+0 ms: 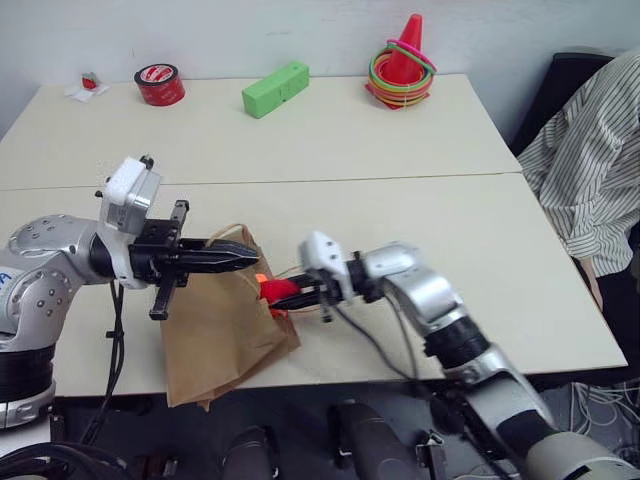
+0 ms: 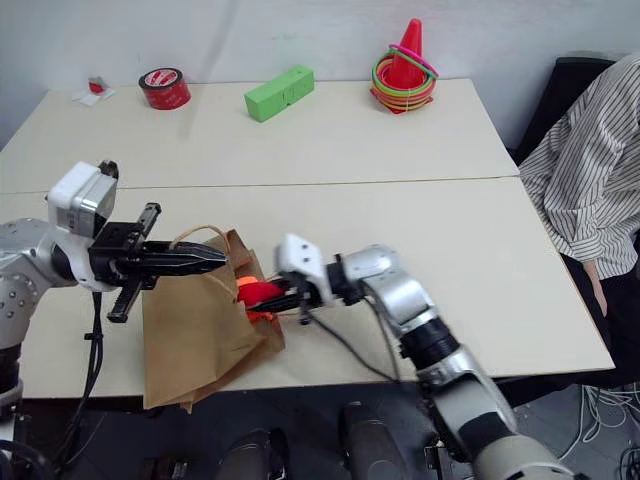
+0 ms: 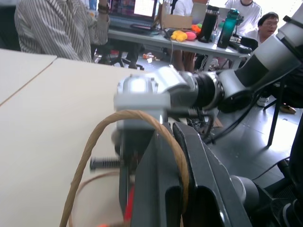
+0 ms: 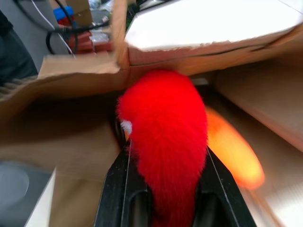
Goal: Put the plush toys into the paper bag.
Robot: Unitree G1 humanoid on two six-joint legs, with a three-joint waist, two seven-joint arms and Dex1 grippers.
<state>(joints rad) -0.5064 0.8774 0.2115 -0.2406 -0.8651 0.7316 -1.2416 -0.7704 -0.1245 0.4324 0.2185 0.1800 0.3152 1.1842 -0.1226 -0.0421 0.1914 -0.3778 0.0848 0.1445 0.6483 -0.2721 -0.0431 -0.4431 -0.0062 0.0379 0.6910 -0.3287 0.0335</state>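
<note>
Head views: paper bag (image 1: 222, 330) hangs over the near table edge, mouth facing the robot's right. Left gripper (image 1: 240, 258) clamped shut on the bag's cord handle (image 1: 232, 232), lifting the near lip, apparently to keep the mouth open for loading. Right gripper (image 1: 300, 291) reaches in level from the right, fingers pinched on the red plush toy (image 1: 277, 290), right at the bag's mouth. A bit of the orange plush toy (image 2: 245, 283) glows just behind it, seemingly already inside. Far side of the table: red tape roll (image 1: 160, 84), green block (image 1: 275, 88), cone with rings (image 1: 403, 64), all well apart from the work. A person in a striped shirt (image 1: 590, 160) sits at the right.

Left wrist view: handle loops over the closed black fingers (image 3: 189, 189); the right gripper's silver housing is close ahead.

Right wrist view: red toy squeezed between the fingers, brown paper walls all around, orange toy (image 4: 234, 151) beside it against the paper. Toy not yet released.
</note>
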